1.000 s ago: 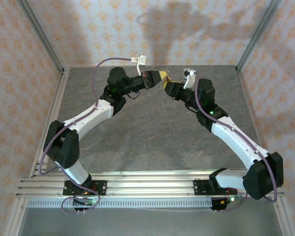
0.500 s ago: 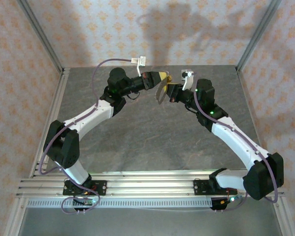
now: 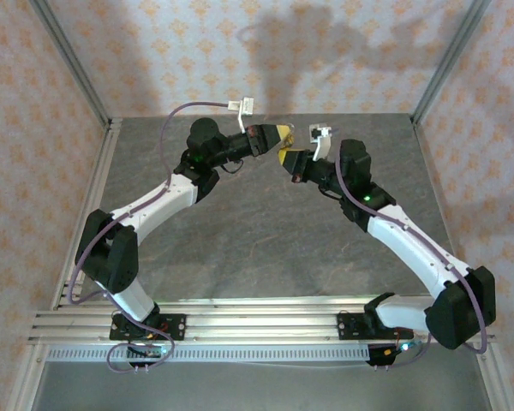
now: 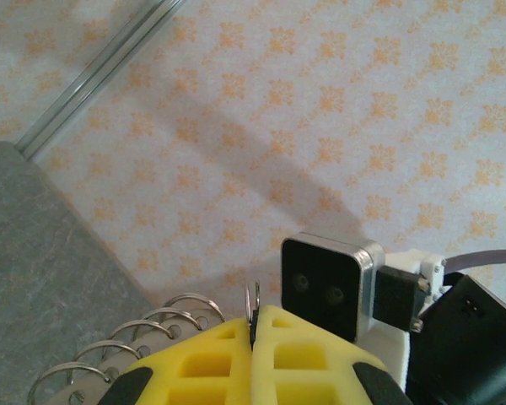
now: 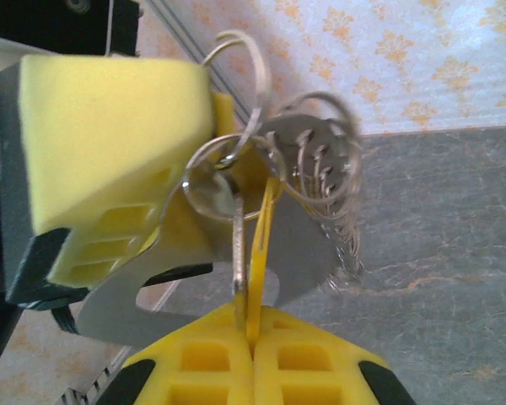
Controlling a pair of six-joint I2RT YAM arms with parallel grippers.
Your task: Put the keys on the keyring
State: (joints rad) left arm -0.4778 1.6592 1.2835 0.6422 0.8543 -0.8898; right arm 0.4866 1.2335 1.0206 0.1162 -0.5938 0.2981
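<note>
**Threading stage: key and ring brought together above the desk.** The desk [image 3: 265,248] carries both arms, which reach toward its 12 o'clock edge and meet there, off the surface.

- **Left gripper** [image 3: 282,134], at 11 o'clock of the meeting point. Its jaws are clenched on the keyring [image 5: 251,63]. In the left wrist view, a thin edge of the ring stands up between the yellow pads [image 4: 223,337], and a coil of further wire loops [image 4: 126,350] hangs at 9 o'clock of them.
- **Right gripper** [image 3: 289,159], entering from 5 o'clock. Its jaws are clenched on the key [image 5: 263,228], seen edge-on as a yellow strip rising toward 12 o'clock into the ring cluster.
- **Flat metal tag** [image 5: 143,283], hanging among the rings.

**Done:** both parts are lifted, gripped and brought into line.

**Left:** the key's upper end meets a small ring [image 5: 212,181]. The blurred close view does not show whether it is threaded, so threading and release probably remain.
</note>
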